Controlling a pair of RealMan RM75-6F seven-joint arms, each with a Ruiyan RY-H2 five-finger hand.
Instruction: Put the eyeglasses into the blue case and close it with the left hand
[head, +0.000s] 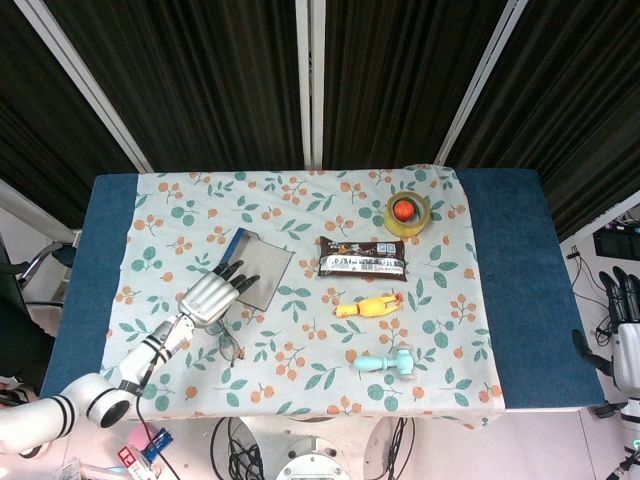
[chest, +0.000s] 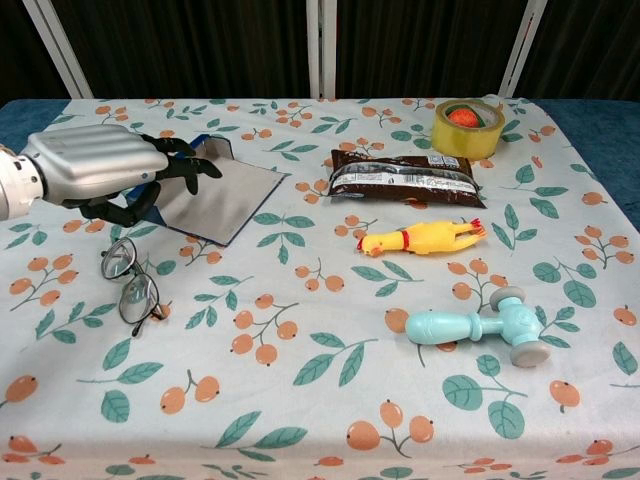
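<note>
On the floral cloth (chest: 330, 400) the blue case (chest: 225, 195) lies open near the left side, its long axis running from the near left corner toward the far right as seen in the chest view, with its raised blue wall on the left. The left hand (chest: 105, 170) is down at the case's raised blue wall, fingers closing on it. The right hand (head: 625, 335) is seen only at the head view's edge, well off the cloth, fingers extended and empty. The glasses (chest: 130, 285) lie flat on the cloth just in front of the case, lenses in a line running front to back. The step in hand is judged to be the reach: the hand should close on the case's raised blue wall and move the case.
</note>
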